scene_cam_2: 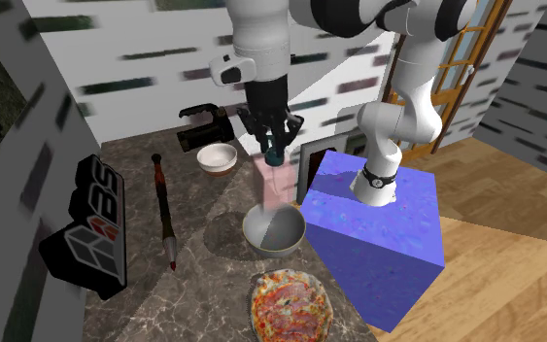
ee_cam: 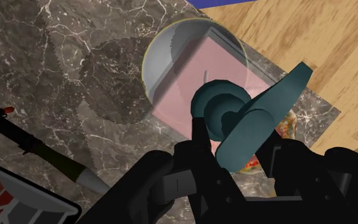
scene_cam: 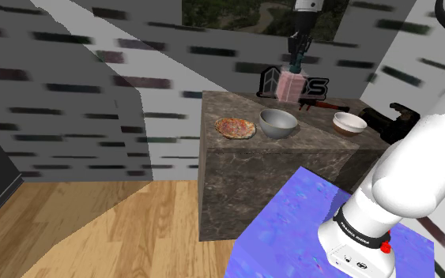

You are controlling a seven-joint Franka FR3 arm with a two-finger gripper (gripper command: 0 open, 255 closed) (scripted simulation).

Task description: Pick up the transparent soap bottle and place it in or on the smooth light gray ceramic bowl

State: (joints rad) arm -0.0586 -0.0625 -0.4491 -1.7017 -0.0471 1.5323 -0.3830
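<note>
A soap bottle with a see-through pink body and a teal pump hangs upright in the air. My gripper is shut on it at the pump neck, and a black finger shows on either side of the pump. The smooth grey bowl stands on the marble counter right under the bottle, with a gap between them. Along the gripper, the pink body lies over the bowl's rim. In the shoulder view the bottle hangs from the gripper above and behind the bowl.
A pizza lies beside the grey bowl. A white bowl with a brown lower outside, a black device, a red-and-black toy rocket launcher and a black sign with letters share the counter. The blue stand adjoins it.
</note>
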